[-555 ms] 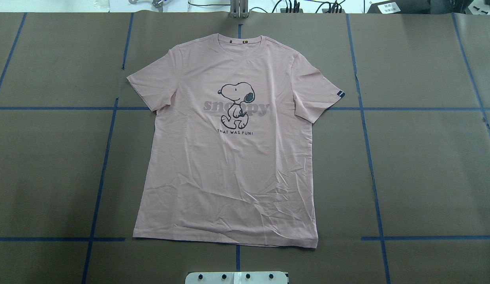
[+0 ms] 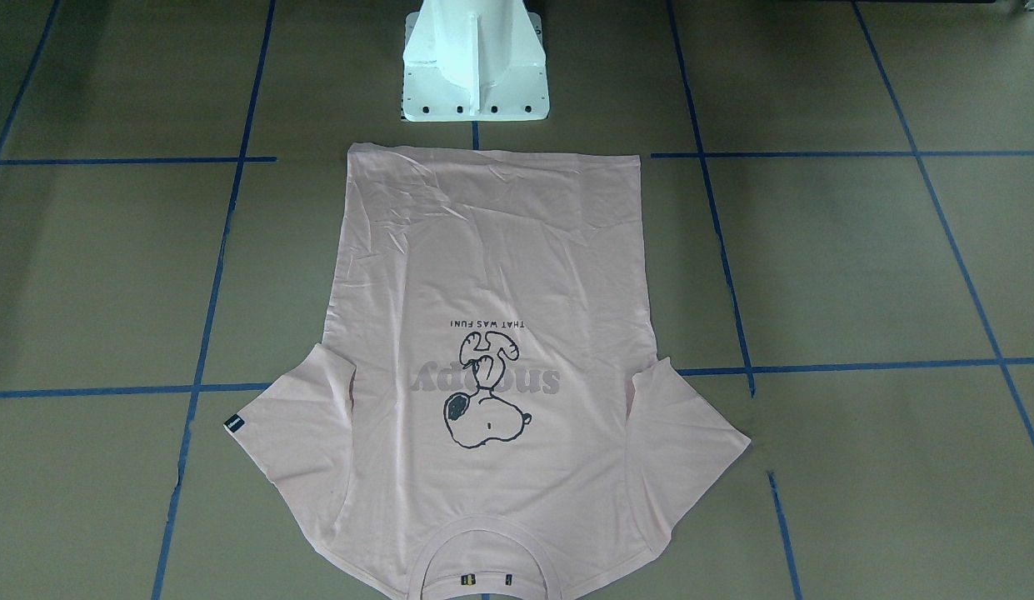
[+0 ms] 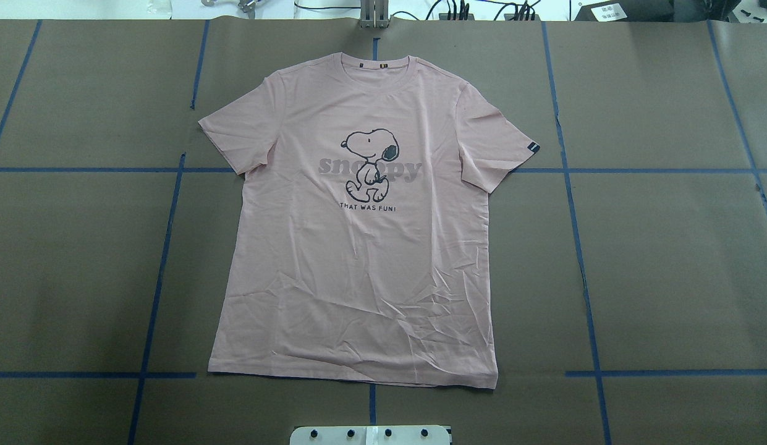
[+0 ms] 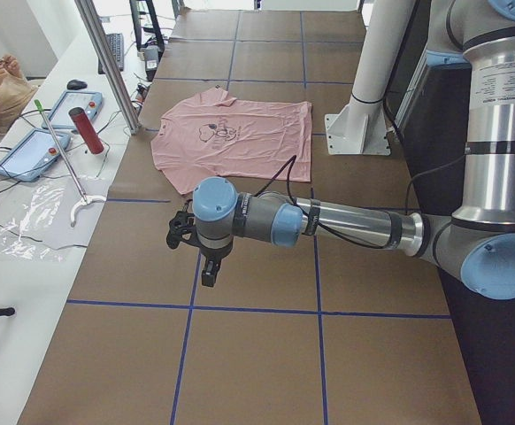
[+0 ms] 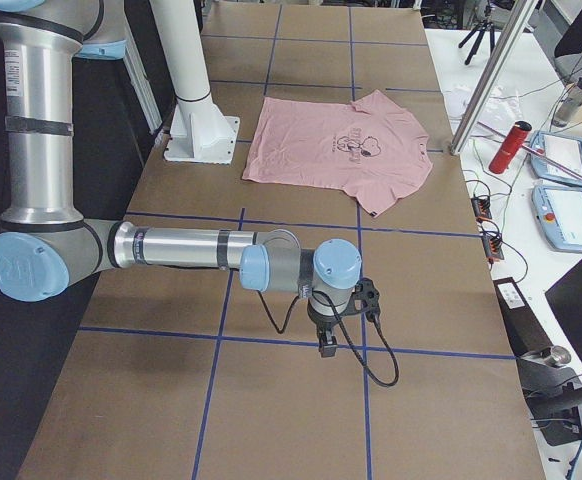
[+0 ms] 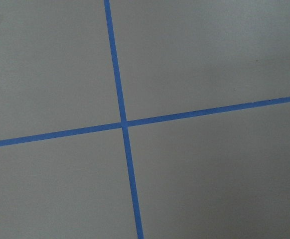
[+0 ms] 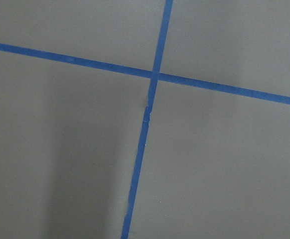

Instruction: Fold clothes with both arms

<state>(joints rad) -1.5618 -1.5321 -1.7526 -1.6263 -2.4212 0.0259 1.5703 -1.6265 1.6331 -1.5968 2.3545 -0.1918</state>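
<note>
T-shirt lies flat and print-up in the middle of the table. Its collar is at the far side from the robot, its hem stops just short of the pedestal, and both sleeves are spread.

The left gripper shows only in the left side view and the right gripper only in the right one, so I cannot tell whether either is spread or pressed together. Each points down over bare table, well apart from the shirt. Each wrist camera sees only a crossing of blue tape. The arms reach out low toward opposite ends of the table.

The shirt looks like thin cotton: light, limp and quick to sag or bunch, with creases already near the hem. It will likely need pinching at its edges rather than mid-panel. A sleeve edge or shoulder for one gripper and the hem corner on the same side for the other seem the best holds, lifted together so that the fold line stays straight.
</note>
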